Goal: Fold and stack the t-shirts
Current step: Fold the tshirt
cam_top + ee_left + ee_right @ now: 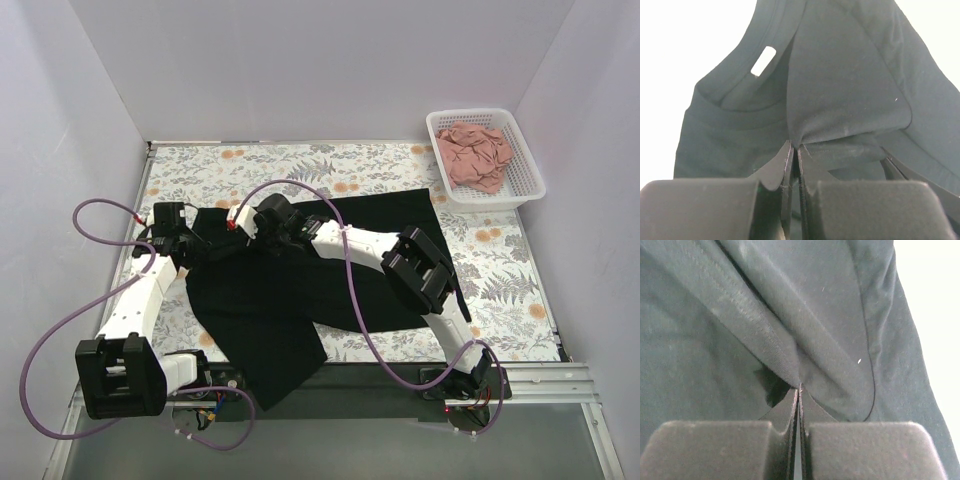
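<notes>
Black t-shirt [300,290] lies rumpled mid-table; its white neck label [763,61] is too washed out to read. Left gripper [795,150] and right gripper [800,387] each clench its cloth around ten o'clock. Pink t-shirt [476,155] sits bunched in the basket [528,165], two o'clock.

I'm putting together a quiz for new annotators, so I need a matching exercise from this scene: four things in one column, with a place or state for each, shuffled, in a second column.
Things:
1. large plain black cloth t-shirt
2. crumpled dusty-pink cloth t-shirt
3. white plastic lattice basket
4. left pincer

Places or states:
A. at the far right corner of the floral table
B. lying inside the basket
C. shut on a fold of black cloth
D. spread across the middle of the table

Pairs: 1-D, 2-B, 3-A, 4-C
</notes>
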`<state>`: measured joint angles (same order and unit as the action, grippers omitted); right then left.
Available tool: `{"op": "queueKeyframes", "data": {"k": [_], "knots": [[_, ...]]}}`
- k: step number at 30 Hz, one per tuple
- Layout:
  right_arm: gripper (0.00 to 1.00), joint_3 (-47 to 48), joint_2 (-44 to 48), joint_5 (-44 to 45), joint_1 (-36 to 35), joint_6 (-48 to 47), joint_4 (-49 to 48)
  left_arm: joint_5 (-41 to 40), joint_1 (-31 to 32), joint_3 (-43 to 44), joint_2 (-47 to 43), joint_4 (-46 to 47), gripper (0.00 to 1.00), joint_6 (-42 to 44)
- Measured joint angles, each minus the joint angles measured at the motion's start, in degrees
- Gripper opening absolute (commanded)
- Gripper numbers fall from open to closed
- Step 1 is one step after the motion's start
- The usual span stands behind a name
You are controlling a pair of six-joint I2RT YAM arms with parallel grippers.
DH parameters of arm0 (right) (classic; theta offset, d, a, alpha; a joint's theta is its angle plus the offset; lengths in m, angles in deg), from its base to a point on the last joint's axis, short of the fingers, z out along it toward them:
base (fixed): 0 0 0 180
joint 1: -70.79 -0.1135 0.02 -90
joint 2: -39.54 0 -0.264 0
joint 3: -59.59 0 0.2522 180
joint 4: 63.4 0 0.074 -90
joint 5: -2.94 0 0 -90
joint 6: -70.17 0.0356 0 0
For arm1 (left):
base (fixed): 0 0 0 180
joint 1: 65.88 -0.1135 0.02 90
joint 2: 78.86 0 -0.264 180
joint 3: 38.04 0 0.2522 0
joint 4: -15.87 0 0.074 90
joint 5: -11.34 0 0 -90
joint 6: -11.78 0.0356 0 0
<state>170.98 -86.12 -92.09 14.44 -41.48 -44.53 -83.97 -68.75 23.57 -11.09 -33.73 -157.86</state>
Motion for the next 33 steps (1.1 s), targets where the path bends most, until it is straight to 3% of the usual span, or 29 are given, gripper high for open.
{"op": "queueKeyframes", "data": {"k": [16,18,19,23,25,33], "knots": [[0.02,2.03,2.47,1.88,-0.74,-9.16,10.69,3.23,0.0,-1.64,-4.04,-5.53,0.0,-2.86],[0.11,2.16,3.02,1.86,-0.81,-9.46,11.45,3.26,0.0,-1.64,-4.72,-5.95,0.0,-3.04],[0.21,2.25,3.19,1.86,-0.83,-9.53,11.69,3.26,0.0,-1.64,-5.01,-6.01,0.0,-3.1],[0.47,2.34,3.5,1.68,-0.68,-8.15,12.24,2.93,-0.02,-1.66,-5.51,-6.16,0.0,-3.1],[0.54,2.14,3.5,0.55,-0.35,-6.8,12.87,2.97,0.0,-2.14,-5.53,-5.88,0.0,-3.08],[0.63,-4.57,4.94,-11.23,5.11,8.57,10.29,2.97,-0.02,-5.09,-5.25,-4.37,0.0,-2.25]]}}
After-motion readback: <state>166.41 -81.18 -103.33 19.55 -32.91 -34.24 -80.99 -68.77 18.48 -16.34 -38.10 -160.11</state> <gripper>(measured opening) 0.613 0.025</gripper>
